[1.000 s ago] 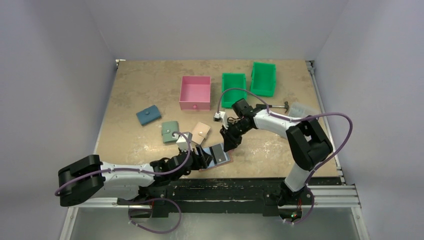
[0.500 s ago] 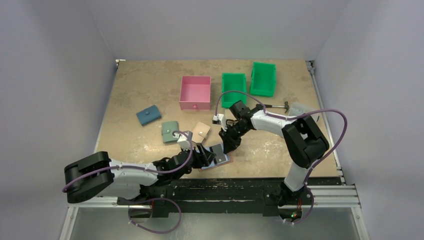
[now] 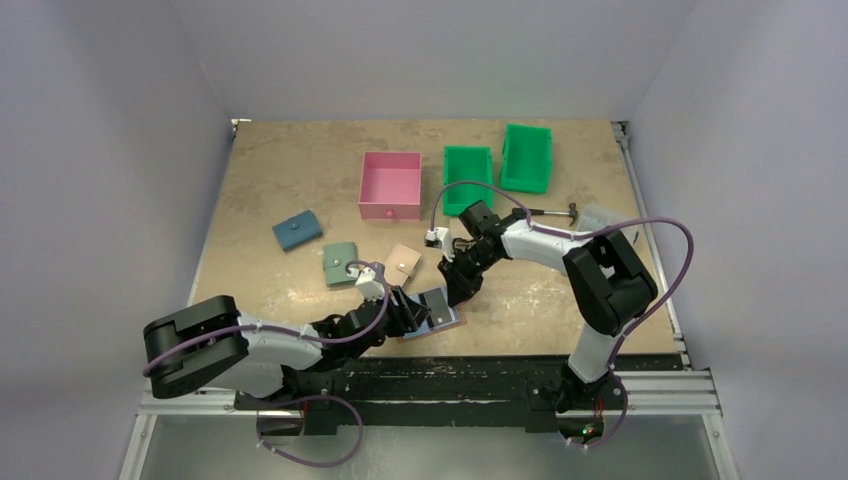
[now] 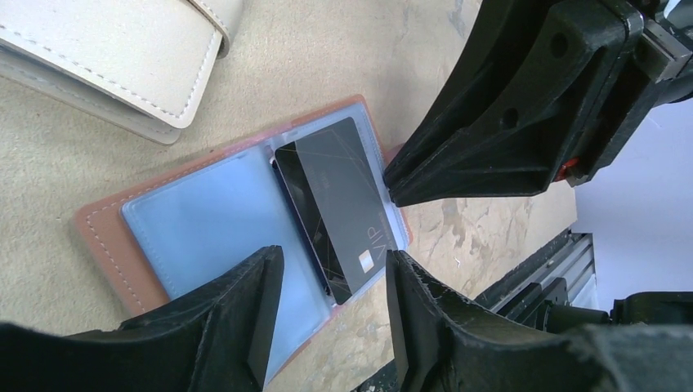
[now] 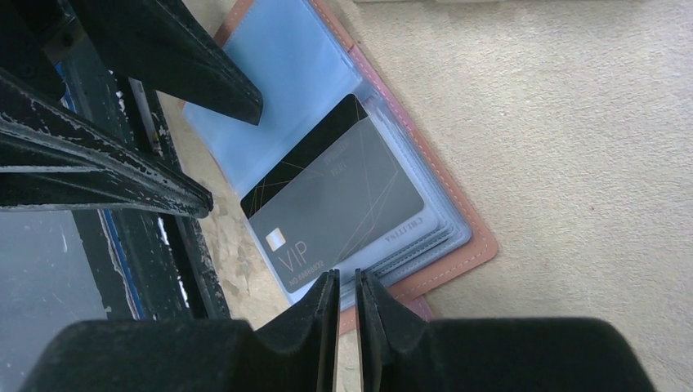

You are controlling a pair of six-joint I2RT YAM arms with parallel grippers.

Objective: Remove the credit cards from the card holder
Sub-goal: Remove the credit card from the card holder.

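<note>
Pale grey walls (image 3: 120, 150) close in a tan chipboard table (image 3: 280, 170). The card holder (image 4: 204, 220) lies open and flat at the middle of the table's near edge. Its light blue lining faces up and its reddish-brown leather shows as a border. A black card (image 4: 339, 204) marked VIP sits in the right half and juts at a slant from its clear sleeve. Under it, the edge of a pale card (image 5: 409, 231) with small lettering shows among the stacked sleeves.

The right gripper (image 5: 343, 278) points down at the holder's right edge, just beside the black card's long side. Its fingers are drawn close, with only a thin slit between them. Whether anything is pinched there cannot be told. The left gripper (image 4: 333, 257) reaches in low from the left over the holder with its jaws apart and nothing between them. In the right wrist view one left fingertip lies over the bare lining. Whether it touches cannot be told.

A beige wallet (image 3: 403, 262) lies shut just behind the holder, with a green wallet (image 3: 340, 263) to its left and a blue wallet (image 3: 297, 231) farther left. Well behind these stands a pink box (image 3: 390, 210), and two green bins (image 3: 467, 152) stand to its right.
</note>
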